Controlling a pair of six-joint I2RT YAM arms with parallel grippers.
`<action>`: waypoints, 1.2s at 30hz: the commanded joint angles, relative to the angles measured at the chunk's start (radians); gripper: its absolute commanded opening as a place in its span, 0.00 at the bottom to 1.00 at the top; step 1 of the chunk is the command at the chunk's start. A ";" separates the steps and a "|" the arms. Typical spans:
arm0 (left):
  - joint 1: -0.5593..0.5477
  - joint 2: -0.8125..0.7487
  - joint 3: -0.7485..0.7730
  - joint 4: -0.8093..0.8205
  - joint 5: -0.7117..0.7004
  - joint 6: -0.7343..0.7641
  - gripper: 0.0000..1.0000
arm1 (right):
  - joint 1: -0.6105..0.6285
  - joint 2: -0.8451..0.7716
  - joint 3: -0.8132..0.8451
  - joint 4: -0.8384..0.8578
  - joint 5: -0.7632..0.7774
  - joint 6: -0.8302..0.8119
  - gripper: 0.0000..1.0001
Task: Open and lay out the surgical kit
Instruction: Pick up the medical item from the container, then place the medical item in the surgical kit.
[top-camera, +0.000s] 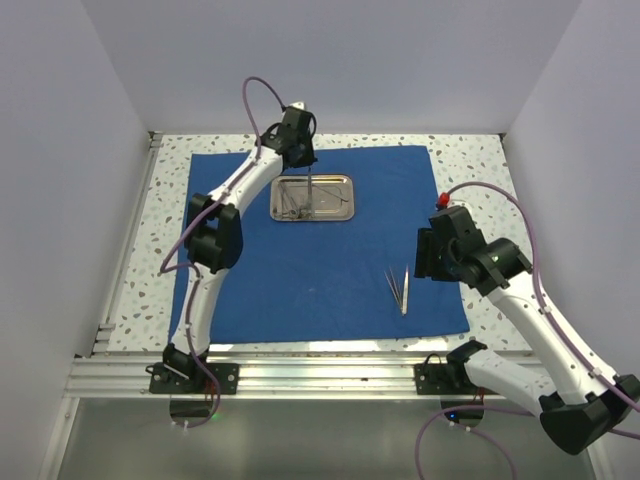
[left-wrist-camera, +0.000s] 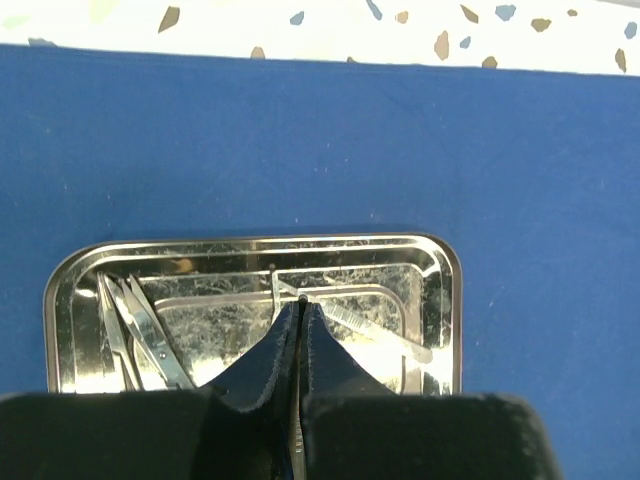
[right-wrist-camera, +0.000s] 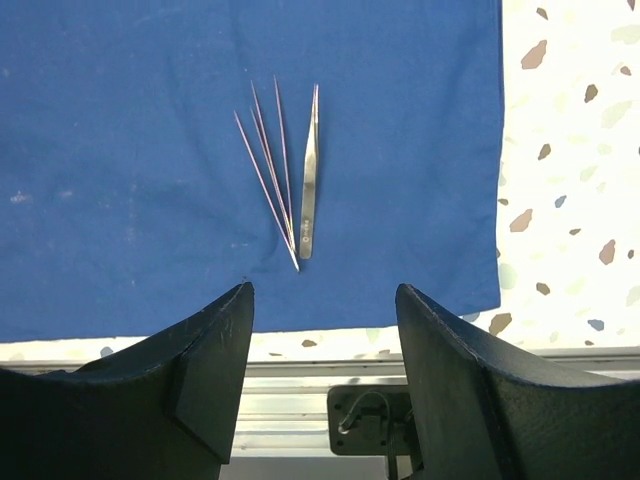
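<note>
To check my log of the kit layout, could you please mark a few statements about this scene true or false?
1. The blue cloth lies spread flat on the table. True.
2. The steel tray is empty. False: silver instruments lie in it.
3. Tweezers lie on the cloth in front of the right gripper. True.
4. The right gripper's jaws are shut. False: they stand wide open, holding nothing.
5. The left gripper hangs over bare table. False: it is over the tray, jaws closed.
</note>
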 joint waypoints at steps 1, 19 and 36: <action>0.003 -0.075 -0.067 0.050 0.038 -0.013 0.00 | 0.000 0.020 0.064 -0.012 0.039 0.006 0.63; -0.083 -0.259 -0.265 -0.012 -0.037 -0.124 0.00 | 0.002 -0.082 0.092 -0.010 -0.050 -0.096 0.62; -0.479 -0.503 -0.806 -0.094 -0.293 -0.458 0.00 | 0.057 -0.170 0.035 -0.005 -0.110 -0.111 0.63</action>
